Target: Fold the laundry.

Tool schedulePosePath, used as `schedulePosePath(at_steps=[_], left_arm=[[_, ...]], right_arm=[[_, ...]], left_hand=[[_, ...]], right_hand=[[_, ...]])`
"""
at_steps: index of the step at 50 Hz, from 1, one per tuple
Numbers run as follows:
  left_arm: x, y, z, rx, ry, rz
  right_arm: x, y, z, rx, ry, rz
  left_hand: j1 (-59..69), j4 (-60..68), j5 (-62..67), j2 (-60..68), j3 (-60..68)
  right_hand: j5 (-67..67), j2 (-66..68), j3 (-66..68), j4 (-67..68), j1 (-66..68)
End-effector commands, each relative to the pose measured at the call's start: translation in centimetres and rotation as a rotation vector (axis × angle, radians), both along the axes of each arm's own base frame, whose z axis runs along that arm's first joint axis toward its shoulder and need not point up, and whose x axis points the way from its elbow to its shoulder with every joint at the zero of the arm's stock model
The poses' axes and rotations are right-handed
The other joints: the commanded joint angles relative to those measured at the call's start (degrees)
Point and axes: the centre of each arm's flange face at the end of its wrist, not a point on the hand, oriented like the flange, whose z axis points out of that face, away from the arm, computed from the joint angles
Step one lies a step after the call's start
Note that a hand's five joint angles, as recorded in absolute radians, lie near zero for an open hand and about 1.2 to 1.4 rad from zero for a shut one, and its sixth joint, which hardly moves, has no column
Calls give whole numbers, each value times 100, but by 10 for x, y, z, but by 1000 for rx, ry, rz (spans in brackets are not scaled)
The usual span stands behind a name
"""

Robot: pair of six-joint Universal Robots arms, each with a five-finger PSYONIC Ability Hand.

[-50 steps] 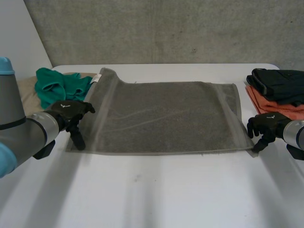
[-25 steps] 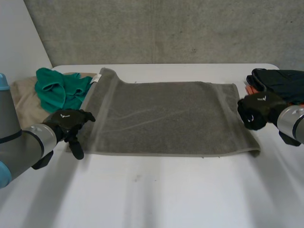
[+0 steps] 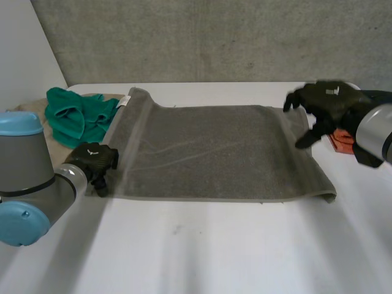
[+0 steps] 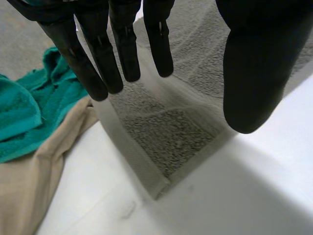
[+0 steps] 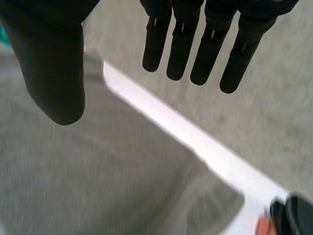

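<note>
A grey towel [image 3: 208,153] lies spread flat across the table, its long side running left to right. My left hand [image 3: 95,162] is low at the towel's near-left corner. In its wrist view the left hand's fingers [image 4: 98,63] are straight, thumb apart, over that corner [image 4: 161,178] with nothing pinched. My right hand [image 3: 321,104] hovers above the towel's far-right corner, open. The right wrist view shows its straight fingers [image 5: 195,49] over the towel [image 5: 98,171], clear of the cloth.
A green cloth [image 3: 76,116] lies on a beige one [image 3: 27,113] at the far left, beside the towel. Black clothes [image 3: 376,98] on an orange garment [image 3: 340,141] sit at the right edge. A concrete wall stands behind the table.
My right hand left the towel's near-right corner, curled shut, then rose toward the far-right corner and spread open. My left hand sank lower over the near-left corner.
</note>
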Motion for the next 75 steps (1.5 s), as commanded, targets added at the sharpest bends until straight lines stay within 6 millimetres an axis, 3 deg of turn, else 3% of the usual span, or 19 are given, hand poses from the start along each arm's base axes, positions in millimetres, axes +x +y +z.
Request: schedulePosePath(at_steps=[1,9,16,23,31,34,43,50,63,71,75], left_arm=[[5,-7,-11,4,-53,-43],[12,-26,-24,-28,-135,-53],[10,-37,-26,-40,-131,-57],[4,-41,-31,-41,-128,-75],[-4,-47,-40,-42,-135,-93],[-6,-51,-36,-59,-133,-94],[-5,-46,18,-160,-39,-37],[-23,-22,53,-167,91,-57],[-38,5,124,-147,258,-57],[-41,2,154,-176,325,-39],[-40,0,158,-162,339,-21]], right_arm=[[-17,-10,-59,97,152,-48],[-31,-19,-86,108,151,-89],[-34,-19,-93,106,156,-91],[-35,-19,-93,97,160,-93],[-36,-19,-94,99,160,-96],[-37,-20,-94,96,160,-99],[-44,-22,-91,89,161,-120],[-52,-25,-94,101,182,-135],[-57,-16,-120,132,315,-60],[-54,-27,-142,34,373,-30],[-52,-33,-152,11,372,-30]], left_hand=[[916,988,980,1009,1005],[916,988,980,1009,1005],[330,402,394,422,419],[630,702,694,722,718],[1941,2013,2005,2033,2030],[4708,4779,4771,4800,4796],[4884,4956,4948,4977,4973],[4884,4956,4948,4977,4973],[4884,4956,4948,4977,4973],[4884,4956,4948,4977,4973],[4884,4956,4948,4977,4973]], right_hand=[[352,236,231,196,162],[352,236,231,196,162],[368,253,247,213,179],[368,253,247,213,179],[402,286,281,247,212],[402,286,281,247,212],[369,253,248,213,179],[16,-100,-105,-140,-174],[-286,-402,-407,-442,-476],[-238,-353,-359,-393,-428],[281,165,160,125,91]])
